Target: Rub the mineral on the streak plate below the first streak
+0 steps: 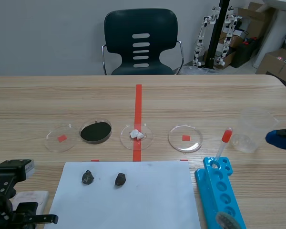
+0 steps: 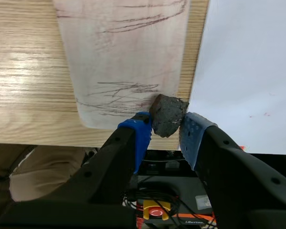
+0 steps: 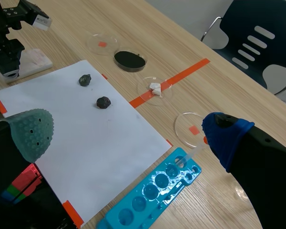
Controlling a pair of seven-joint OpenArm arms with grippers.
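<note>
Mineral point(image 2: 168, 115) — dark grey, rough and angular — is pinched between the blue dotted pads of the left gripper point(image 2: 164, 133). It sits at the near corner of the smooth white streak plate point(image 2: 119, 62), beside the nearer of two brownish scribbles. We see the right gripper point(image 3: 128, 133) spread wide. One petri dish point(image 1: 96, 131) holds black powder and a second dish point(image 1: 136, 135) holds white lumps — both on the wood-grain table point(image 1: 38, 95).

Passage over the paper's point(image 1: 152, 200) bare middle and right and over the table point(image 1: 62, 95) past the dishes point(image 1: 185, 138); blockers: two rocks point(image 1: 87, 177) point(image 1: 120, 179) on its far-left part, the dish row just beyond it, rack point(image 1: 225, 198) with upright dropper point(image 1: 223, 144) just beside its right edge, cup point(image 1: 251, 129) further right, streak plate point(image 2: 119, 62) by its left edge.
</note>
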